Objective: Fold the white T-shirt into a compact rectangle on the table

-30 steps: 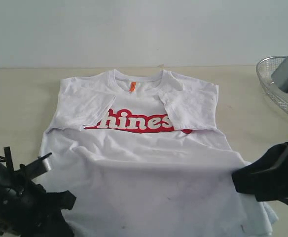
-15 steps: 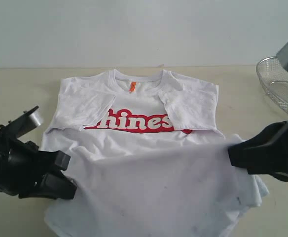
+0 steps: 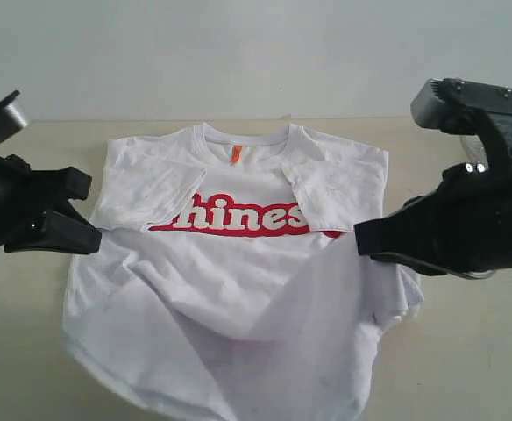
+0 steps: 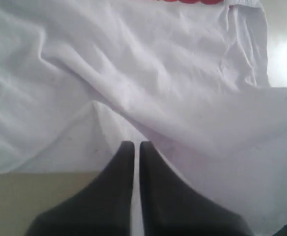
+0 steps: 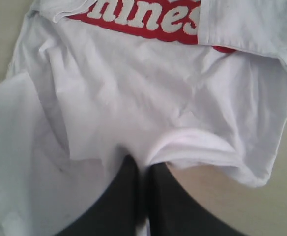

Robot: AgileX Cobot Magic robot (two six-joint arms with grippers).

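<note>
Bottom of white T-shirt [image 3: 238, 307] lifted farther up, lettering [image 3: 238, 217] ends hidden

Broad flat pale beige matte table [image 3: 19, 351] is seen across the full exterior view, bounded at the far side by a plain pale wall [image 3: 256, 53]. Two items are laid directly on it: white short-sleeved cotton T-shirt [image 3: 238, 289], front up, collar toward the wall, and a wire mesh basket at the right. Both sleeves are folded inward over the chest, so the red-outlined white lettering [image 3: 238, 217] is covered at both ends. A small orange neck tag [image 3: 235, 154] is shown at the collar. The lower part is doubled up toward the chest, creased and bunched. Bare table is visible left, right and beyond the shirt.
</note>
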